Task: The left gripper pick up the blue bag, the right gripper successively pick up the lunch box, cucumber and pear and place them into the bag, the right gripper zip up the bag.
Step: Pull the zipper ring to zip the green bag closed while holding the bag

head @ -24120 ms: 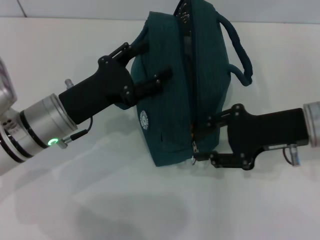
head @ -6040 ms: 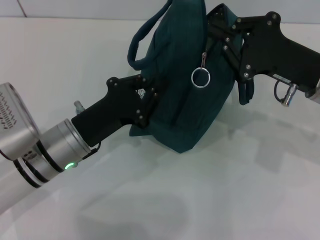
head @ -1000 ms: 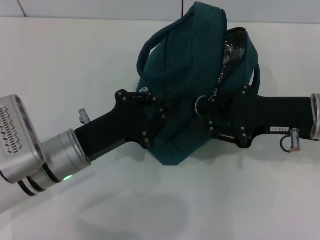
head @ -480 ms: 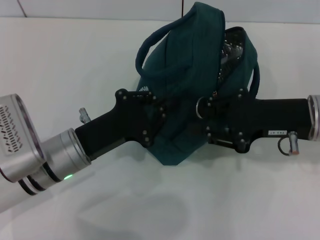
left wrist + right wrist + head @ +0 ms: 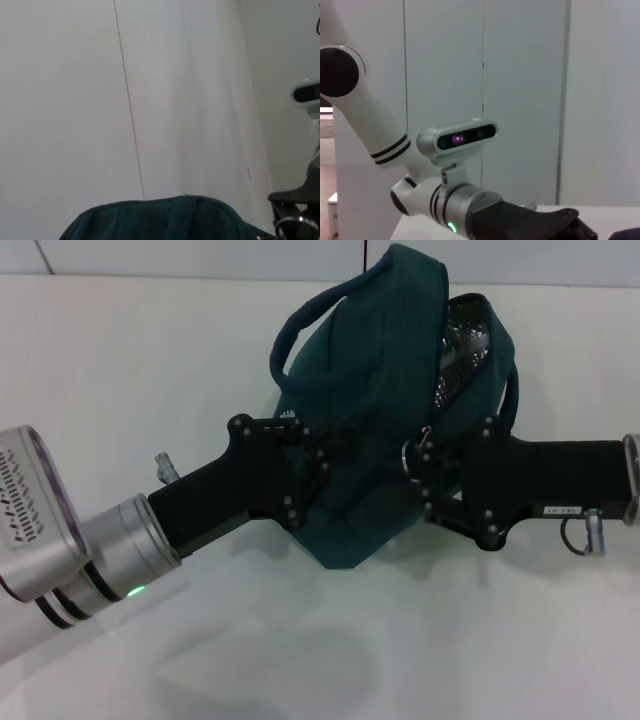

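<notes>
- Step in hand: zipping, by your reading of the scene. Lunch box, cucumber and pear are not out on the table (image 5: 120, 360); something shiny shows inside the bag's mouth, so you may judge the loading done
- Bag (image 5: 370, 390): dark blue-green cloth, resting on the white table between the two grippers, near the middle of the head view. Its upper edge also shows in the left wrist view (image 5: 165, 220)
- Bag, direction: long axis runs from the near lower corner up and away from you, leaning a little right; the open mouth faces the right side, with the carry handles (image 5: 300, 340) looping off to the left and far right
- Left gripper (image 5: 312, 472): pressed into the bag's left flank, fingers closed on a fold of the cloth and steadying it
- Right gripper (image 5: 428, 478): at the lower end of the zip line, beside the metal pull ring (image 5: 412, 457); whether its fingers have pinched the pull you cannot tell
- Zip state: mouth gaping along the upper right, not yet closed
- Next move, your call: confirm a hold on the pull, then draw it along the zip toward the far upper end while the left gripper holds the cloth taut
</notes>
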